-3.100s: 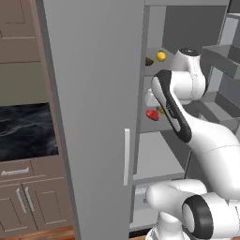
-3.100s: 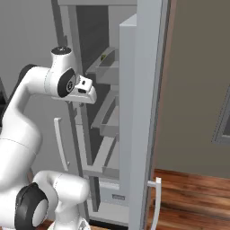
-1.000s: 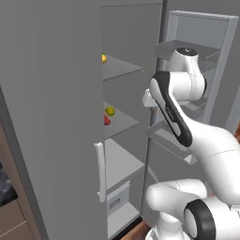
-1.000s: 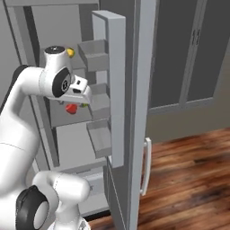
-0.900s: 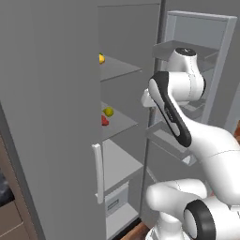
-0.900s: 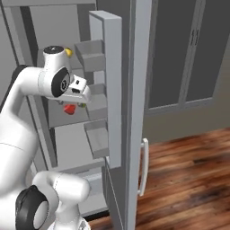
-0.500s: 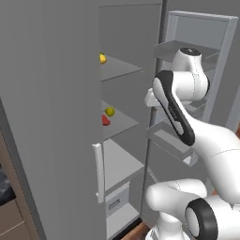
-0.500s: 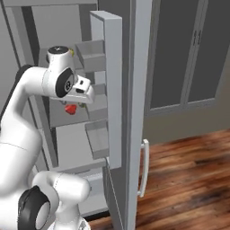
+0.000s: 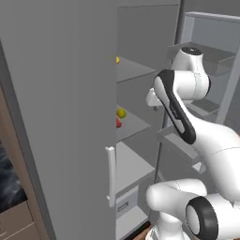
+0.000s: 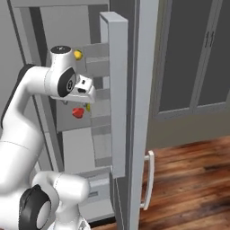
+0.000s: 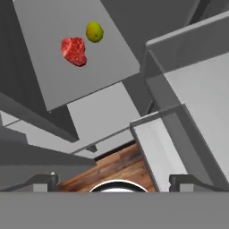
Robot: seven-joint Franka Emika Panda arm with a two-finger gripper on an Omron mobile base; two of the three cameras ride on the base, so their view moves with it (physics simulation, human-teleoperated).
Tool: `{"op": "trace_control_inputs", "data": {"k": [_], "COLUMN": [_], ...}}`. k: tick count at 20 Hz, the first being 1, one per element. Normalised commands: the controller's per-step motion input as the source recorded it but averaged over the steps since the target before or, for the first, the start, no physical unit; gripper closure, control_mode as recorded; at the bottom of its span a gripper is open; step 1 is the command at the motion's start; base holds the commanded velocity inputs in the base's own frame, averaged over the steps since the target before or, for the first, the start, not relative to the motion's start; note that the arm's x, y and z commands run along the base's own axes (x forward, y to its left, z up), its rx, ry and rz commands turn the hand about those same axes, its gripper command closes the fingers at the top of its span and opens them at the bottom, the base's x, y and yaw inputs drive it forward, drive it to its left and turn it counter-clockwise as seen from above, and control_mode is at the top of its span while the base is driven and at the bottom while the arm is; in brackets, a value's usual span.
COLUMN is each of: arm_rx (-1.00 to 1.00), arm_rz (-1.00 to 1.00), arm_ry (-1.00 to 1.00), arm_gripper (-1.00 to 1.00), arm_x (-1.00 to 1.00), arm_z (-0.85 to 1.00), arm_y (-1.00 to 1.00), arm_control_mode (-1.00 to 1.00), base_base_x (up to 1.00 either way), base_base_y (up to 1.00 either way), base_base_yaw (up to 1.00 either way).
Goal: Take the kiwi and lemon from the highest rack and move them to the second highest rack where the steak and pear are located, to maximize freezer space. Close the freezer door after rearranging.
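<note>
**Lemon waits on the top shelf while the hand hangs empty below it**

Left base view: the lemon [image 9: 117, 60] peeks from behind the freezer door [image 9: 61, 117] toward the back of the highest rack [image 9: 136, 70], above and to the left of the gripper [image 9: 153, 98]. The pear [image 9: 121, 113] and a sliver of the steak [image 9: 118, 123] sit together on the second highest rack [image 9: 133, 126], low and left of the fingers. The kiwi is hidden. The door stands wide, which leaves the shelves reachable.

Right base view: the lemon [image 10: 78, 55] lies just above the wrist, the steak [image 10: 78, 112] just under the gripper [image 10: 88, 95], so the hand sits between the two racks, short of a reach. Whether the fingers are spread cannot be told here.

Hand view: the two fingertips [image 11: 42, 181] stand far apart with nothing between them. The camera points down, so the steak [image 11: 74, 50] and pear [image 11: 94, 31] show side by side, nearly touching, well ahead of the tips on the second highest rack [image 11: 67, 85]. Bare board beside them probably leaves room for two more fruits.
</note>
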Motion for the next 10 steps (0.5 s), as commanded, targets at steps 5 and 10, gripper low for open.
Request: {"op": "trace_control_inputs", "data": {"k": [5, 10], "arm_rx": [0.00, 0.00], "arm_rz": [0.00, 0.00], "arm_ry": [0.00, 0.00], "arm_gripper": [-1.00, -1.00], "arm_x": [0.00, 0.00], "arm_z": [0.00, 0.00], "arm_y": [0.00, 0.00], "arm_control_mode": [1.00, 1.00], "base_base_x": [0.35, 0.48], "base_base_y": [0.29, 0.38], "base_base_yaw": [0.00, 0.00]}}
